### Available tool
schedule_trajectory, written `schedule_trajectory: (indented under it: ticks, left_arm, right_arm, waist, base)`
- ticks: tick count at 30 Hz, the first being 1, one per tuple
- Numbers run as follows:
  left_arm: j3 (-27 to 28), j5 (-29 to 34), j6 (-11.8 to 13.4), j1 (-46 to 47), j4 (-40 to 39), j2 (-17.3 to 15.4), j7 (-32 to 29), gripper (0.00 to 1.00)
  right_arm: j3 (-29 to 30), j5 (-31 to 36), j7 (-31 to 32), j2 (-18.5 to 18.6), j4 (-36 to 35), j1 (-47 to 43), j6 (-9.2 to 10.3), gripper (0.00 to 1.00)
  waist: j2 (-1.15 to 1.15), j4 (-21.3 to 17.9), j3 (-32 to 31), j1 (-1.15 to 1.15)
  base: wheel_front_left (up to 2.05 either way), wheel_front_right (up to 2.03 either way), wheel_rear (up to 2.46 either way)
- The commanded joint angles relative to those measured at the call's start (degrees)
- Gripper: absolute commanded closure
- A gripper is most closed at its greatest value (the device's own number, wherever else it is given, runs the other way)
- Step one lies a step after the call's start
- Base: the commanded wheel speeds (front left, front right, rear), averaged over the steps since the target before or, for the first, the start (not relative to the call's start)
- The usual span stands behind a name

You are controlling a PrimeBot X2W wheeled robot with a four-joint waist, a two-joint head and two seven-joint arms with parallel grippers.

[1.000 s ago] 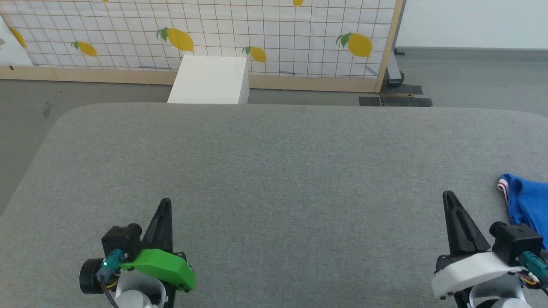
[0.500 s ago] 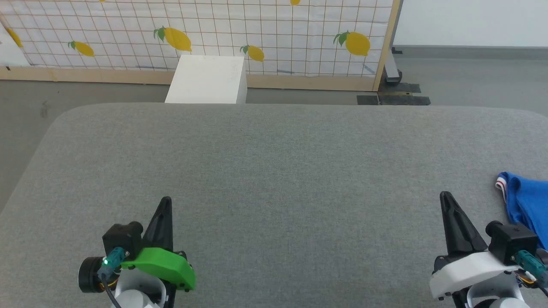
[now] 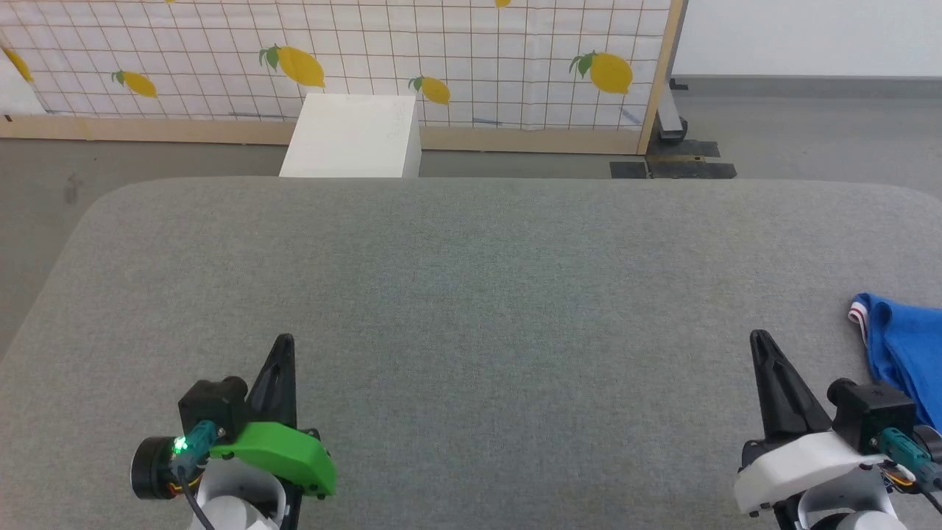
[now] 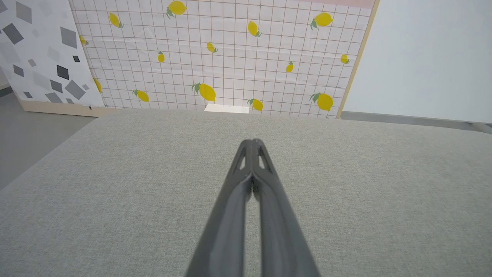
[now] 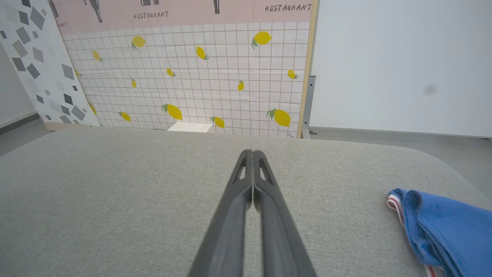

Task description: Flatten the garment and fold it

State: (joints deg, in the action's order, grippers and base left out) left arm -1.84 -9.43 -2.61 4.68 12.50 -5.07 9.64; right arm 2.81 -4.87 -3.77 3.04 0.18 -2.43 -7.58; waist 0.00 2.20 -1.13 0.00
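The garment (image 3: 909,346) is a bright blue shirt, crumpled at the right edge of the grey table (image 3: 471,280), with a white end and red stripes showing at its far-left tip. In the right wrist view the garment (image 5: 442,231) lies low on the right. My right gripper (image 3: 758,338) is shut and empty, just left of the garment and apart from it; its fingertips (image 5: 252,152) are pressed together. My left gripper (image 3: 283,342) is shut and empty over the table's left part, and in its own wrist view the left gripper (image 4: 251,142) shows both fingers touching.
A white box (image 3: 349,136) stands on the floor behind the table's far edge. A lemon-patterned grid panel (image 3: 368,51) in a wooden frame backs it. Grey floor runs left and right of the table. A white wall (image 5: 399,65) rises on the right.
The whole head view has drifted slightly, so the camera has moved. Both grippers stay shut and in place, and the garment lies as before.
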Motion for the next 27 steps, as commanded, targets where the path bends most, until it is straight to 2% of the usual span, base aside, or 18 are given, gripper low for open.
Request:
schedule_trajectory:
  ticks: [1,27]
  left_arm:
    - [0.24,0.65,0.37,-1.05,-0.55,0.42,-0.31,1.0]
    - [0.75,3.43,1.08,-2.2,-4.34,0.98,-3.27,1.0]
  right_arm:
    - [-0.17,0.58,0.22,-0.06,-0.06,0.71,0.03,1.0]
    - [-1.01,1.94,1.34,-0.09,-0.1,1.25,0.05,1.0]
  waist:
    - [0.0,-0.04,0.02,0.0]
    - [0.0,-0.72,0.37,0.0]
  base:
    - [0.0,0.0,0.0]
    - [0.0,0.0,0.0]
